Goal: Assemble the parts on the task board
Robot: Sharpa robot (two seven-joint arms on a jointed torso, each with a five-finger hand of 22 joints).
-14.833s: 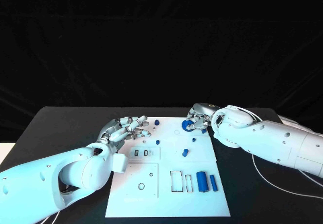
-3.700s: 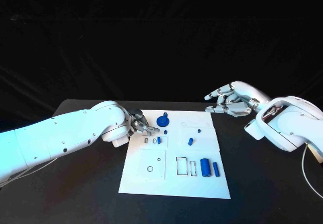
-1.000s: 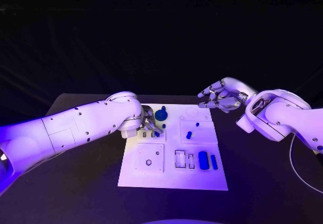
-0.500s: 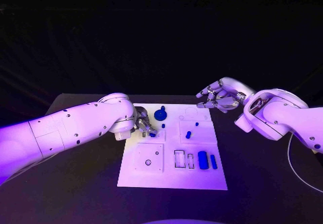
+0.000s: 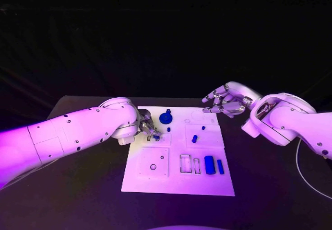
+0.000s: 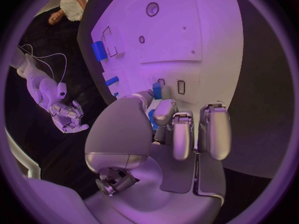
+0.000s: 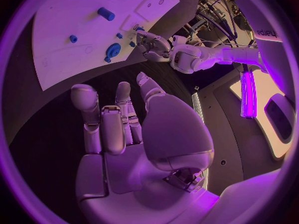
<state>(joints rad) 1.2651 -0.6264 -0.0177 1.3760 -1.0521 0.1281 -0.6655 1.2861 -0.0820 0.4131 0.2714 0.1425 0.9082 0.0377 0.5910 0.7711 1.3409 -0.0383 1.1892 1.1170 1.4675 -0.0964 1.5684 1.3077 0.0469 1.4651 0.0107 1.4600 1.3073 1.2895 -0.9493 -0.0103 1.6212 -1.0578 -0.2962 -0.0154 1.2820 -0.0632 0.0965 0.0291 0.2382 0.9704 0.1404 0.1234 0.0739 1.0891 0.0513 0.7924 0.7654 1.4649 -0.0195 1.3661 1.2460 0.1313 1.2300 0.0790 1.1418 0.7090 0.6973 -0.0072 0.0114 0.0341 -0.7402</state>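
White task board [image 5: 178, 184] lay mid-worktop [image 5: 83, 191] in head view; left robot hand [image 5: 147, 126] was at its far-left corner, pinching a small blue part [image 5: 156, 137] over the slots there. Right robot hand [image 5: 225, 100] hung off the board's far-right corner, fingers spread, holding nothing. Left wrist view: fingertips [image 6: 164, 112] pinched the blue part [image 6: 157, 90] above the board [image 6: 206, 30]. Right wrist view: right robot hand [image 7: 118, 117] spread, apart from the board [image 7: 69, 15].

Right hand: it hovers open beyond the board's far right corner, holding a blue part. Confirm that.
Not quite. The right hand hovers open beyond the far right corner of the task board, but holds nothing. The right wrist view shows its fingers spread and bare.
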